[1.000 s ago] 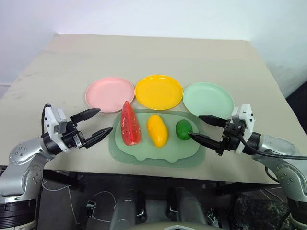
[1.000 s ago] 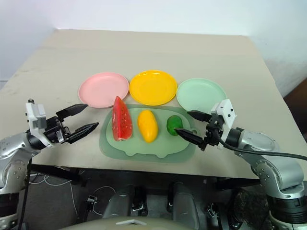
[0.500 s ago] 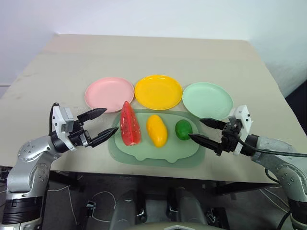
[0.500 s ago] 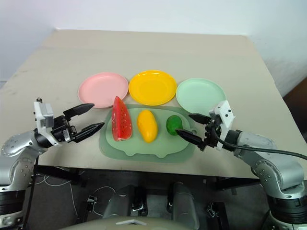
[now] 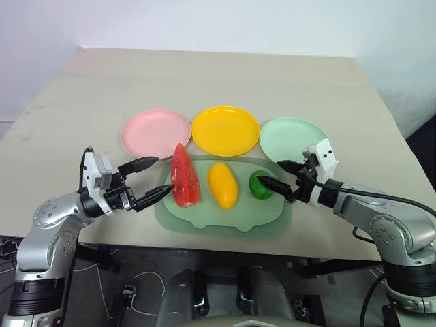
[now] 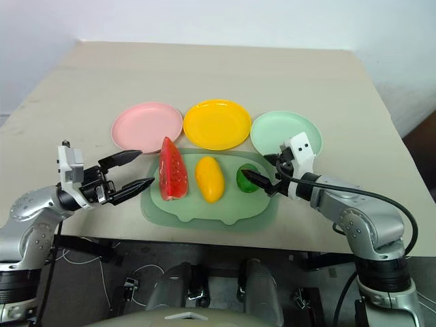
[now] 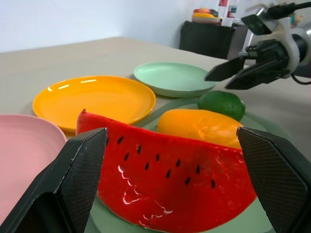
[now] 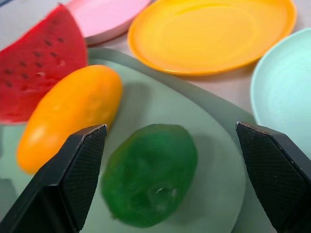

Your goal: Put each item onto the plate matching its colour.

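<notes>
Right wrist view shows the released right fingers (image 8: 170,184) around the lime (image 8: 150,172), so closing on it comes next, I think

On a green mat (image 5: 225,214) lie watermelon wedge (image 5: 184,177), mango (image 5: 223,184) and lime (image 5: 259,184), flanked by two wide-open tools.
</notes>
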